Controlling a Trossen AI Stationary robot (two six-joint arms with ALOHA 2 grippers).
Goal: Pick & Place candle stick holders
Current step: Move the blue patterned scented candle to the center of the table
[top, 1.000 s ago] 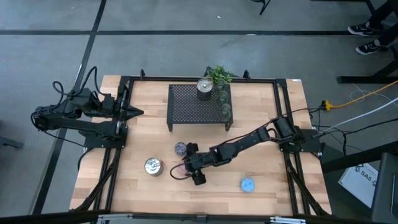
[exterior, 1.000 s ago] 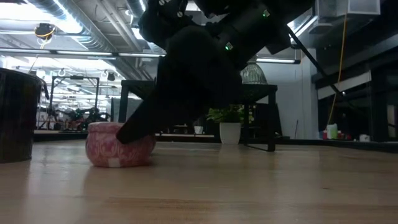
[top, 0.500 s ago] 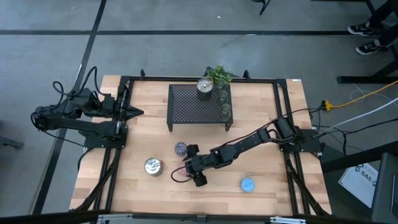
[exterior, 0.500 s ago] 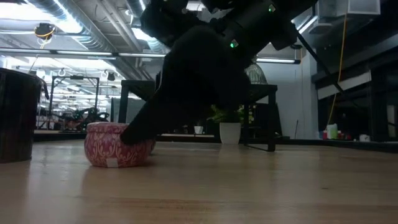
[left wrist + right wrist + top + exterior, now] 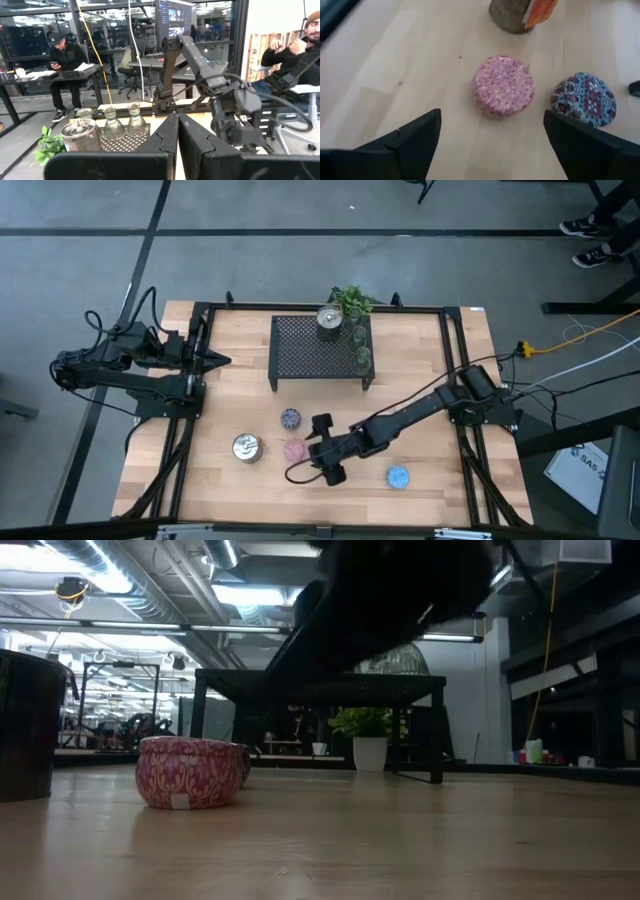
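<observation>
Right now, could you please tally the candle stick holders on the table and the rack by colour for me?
Olive-green glass holders: 3
Silver holders: 2
Pink holder: 1
Purple holder: 1
Blue holder: 1
Total: 8

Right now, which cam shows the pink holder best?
Right wrist view: the pink holder sits centred between the open right fingers, top pattern clear. Low view shows its side; high view a small dot; left wrist view misses it.
</observation>
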